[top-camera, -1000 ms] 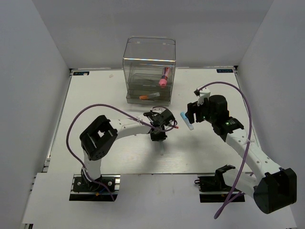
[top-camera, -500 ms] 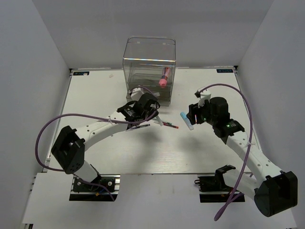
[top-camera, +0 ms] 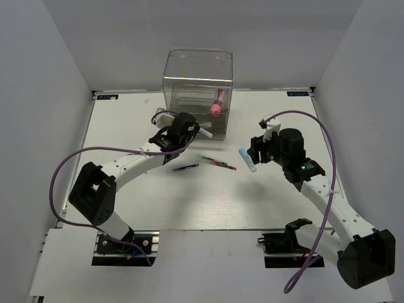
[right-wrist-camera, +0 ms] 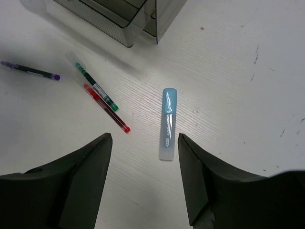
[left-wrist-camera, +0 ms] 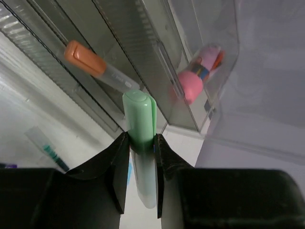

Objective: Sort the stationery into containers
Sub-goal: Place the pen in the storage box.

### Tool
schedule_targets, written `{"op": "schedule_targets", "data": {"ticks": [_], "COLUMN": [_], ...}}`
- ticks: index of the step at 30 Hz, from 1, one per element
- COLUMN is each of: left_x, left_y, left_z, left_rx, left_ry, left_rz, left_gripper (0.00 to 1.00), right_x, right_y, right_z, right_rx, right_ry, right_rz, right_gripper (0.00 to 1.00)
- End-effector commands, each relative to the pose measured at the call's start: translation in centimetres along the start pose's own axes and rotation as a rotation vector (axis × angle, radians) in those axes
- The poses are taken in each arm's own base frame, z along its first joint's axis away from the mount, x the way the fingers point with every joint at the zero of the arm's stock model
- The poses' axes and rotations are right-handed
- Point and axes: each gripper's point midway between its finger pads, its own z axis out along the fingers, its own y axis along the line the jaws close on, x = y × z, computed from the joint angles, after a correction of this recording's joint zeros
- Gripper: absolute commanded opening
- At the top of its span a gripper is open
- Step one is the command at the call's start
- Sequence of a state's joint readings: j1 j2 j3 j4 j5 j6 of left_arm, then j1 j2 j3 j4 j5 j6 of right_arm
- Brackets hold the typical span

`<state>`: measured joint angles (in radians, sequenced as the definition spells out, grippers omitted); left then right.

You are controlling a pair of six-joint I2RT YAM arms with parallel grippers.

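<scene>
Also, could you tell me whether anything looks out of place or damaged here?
Nothing looks damaged. Three thin pens and a blue marker lie scattered on the table outside the organizer, and the pink tube leans askew inside it.

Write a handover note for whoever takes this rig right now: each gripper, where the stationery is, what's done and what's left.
Left gripper: shut on the green marker, held right in front of the organizer.
Right gripper: open, above the light-blue marker, which lies on the table; not touching it.
Done: pink tube in the top bin; orange-capped marker in one of the drawers.
Left: put the green marker away, then the light-blue marker and three thin pens on the table: purple-tipped pen, green pen, red pen.
</scene>
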<state>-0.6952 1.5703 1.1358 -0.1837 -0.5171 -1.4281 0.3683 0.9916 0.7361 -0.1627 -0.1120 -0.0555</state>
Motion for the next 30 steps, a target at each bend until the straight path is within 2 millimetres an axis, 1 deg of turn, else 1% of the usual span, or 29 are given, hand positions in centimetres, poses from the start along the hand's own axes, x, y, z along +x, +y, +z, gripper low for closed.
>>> {"op": "schedule_targets", "data": {"ticks": [1,2,3,4,5,6,8,9,10,11,12,13,14,15,16,17,18,19,20,21,24,27,28,29,30], "left_x": [-1.1,-1.3,-1.2,-1.7,-1.9,-1.8,-2.4,-2.1,-2.7,-2.2,-2.5,-2.8,-2.6,-3.1,-2.8,-2.8,-3.1,-2.9,-2.9,-2.9,-3.6,-4.0,-4.3,-4.2,-4.5], "left_y": [0.0,0.2,0.2,-0.5,0.3,0.2,0.6,0.8,0.4,0.7,1.3,1.1,1.5,1.6,1.6,1.8,1.9,2.3,2.3,2.3,1.7,0.9,0.0,0.1,-1.0], "left_z": [2.0,2.5,2.8,3.2,3.9,4.2,5.1,5.7,5.8,6.2,6.7,6.8,7.1,7.3,7.5,7.5,7.6,7.7,7.7,7.7,7.3,6.7,6.2,6.2,5.7], "left_rx": [-0.004,-0.009,-0.007,0.018,0.006,0.012,0.006,-0.003,0.003,-0.002,-0.016,-0.009,-0.019,-0.022,-0.023,-0.031,-0.033,-0.041,-0.041,-0.041,-0.025,-0.006,0.015,0.015,0.039], "left_ry": [-0.049,-0.051,-0.051,-0.062,-0.072,-0.072,-0.076,-0.075,-0.084,-0.072,-0.08,-0.079,-0.079,-0.087,-0.077,-0.076,-0.075,-0.074,-0.074,-0.074,-0.074,-0.075,-0.068,-0.068,-0.062], "left_rz": [-0.123,-0.141,-0.156,-0.19,-0.206,-0.219,-0.25,-0.258,-0.277,-0.275,-0.274,-0.293,-0.289,-0.294,-0.293,-0.289,-0.294,-0.29,-0.29,-0.29,-0.303,-0.292,-0.301,-0.278,-0.276], "left_gripper": [0.0,0.0,0.0,0.0,0.0,0.0,0.0,0.0,0.0,0.0,0.0,0.0,0.0,0.0,0.0,0.03,0.2,0.3,0.38,0.5,0.63,0.66,0.67,0.67,0.67], "right_x": [-1.0,-1.0,-1.0,-0.9,-0.9,-0.9,-0.8,-0.7,-0.7,-0.7,-0.6,-0.7,-0.8,-0.6,-0.5,-0.5,-0.4,-0.3,-0.3,-0.4,-0.1,-0.2,0.1,0.2,0.4], "right_y": [0.1,0.1,0.1,0.1,0.2,0.1,0.1,0.2,0.2,0.1,0.2,0.3,0.2,0.2,0.2,0.3,0.2,0.2,0.1,0.2,0.1,0.1,0.2,0.1,0.0], "right_z": [-0.2,-0.2,-0.1,-0.1,-0.1,-0.1,0.0,0.1,0.0,0.0,0.0,0.1,0.0,0.1,0.2,0.2,0.3,0.4,0.3,0.3,0.5,0.5,0.7,0.8,1.0], "right_rx": [-0.002,-0.002,-0.002,-0.003,-0.005,-0.006,-0.003,-0.007,-0.007,-0.007,-0.007,-0.013,-0.01,-0.012,-0.012,-0.016,-0.014,-0.014,-0.011,-0.014,-0.011,-0.013,-0.015,-0.013,-0.011], "right_ry": [-0.048,-0.048,-0.05,-0.044,-0.047,-0.045,-0.042,-0.042,-0.042,-0.042,-0.039,-0.042,-0.044,-0.038,-0.034,-0.035,-0.03,-0.028,-0.029,-0.029,-0.02,-0.021,-0.012,-0.009,0.001], "right_rz": [0.009,0.008,0.009,0.009,0.009,0.01,0.011,0.01,0.009,0.009,0.009,0.007,0.007,0.006,0.009,0.006,0.006,0.007,0.005,0.004,0.005,0.005,0.004,0.002,0.003], "right_gripper": [0.63,0.63,0.63,0.63,0.63,0.63,0.63,0.63,0.63,0.63,0.63,0.63,0.63,0.63,0.63,0.63,0.63,0.63,0.63,0.63,0.63,0.63,0.63,0.63,0.63]}}
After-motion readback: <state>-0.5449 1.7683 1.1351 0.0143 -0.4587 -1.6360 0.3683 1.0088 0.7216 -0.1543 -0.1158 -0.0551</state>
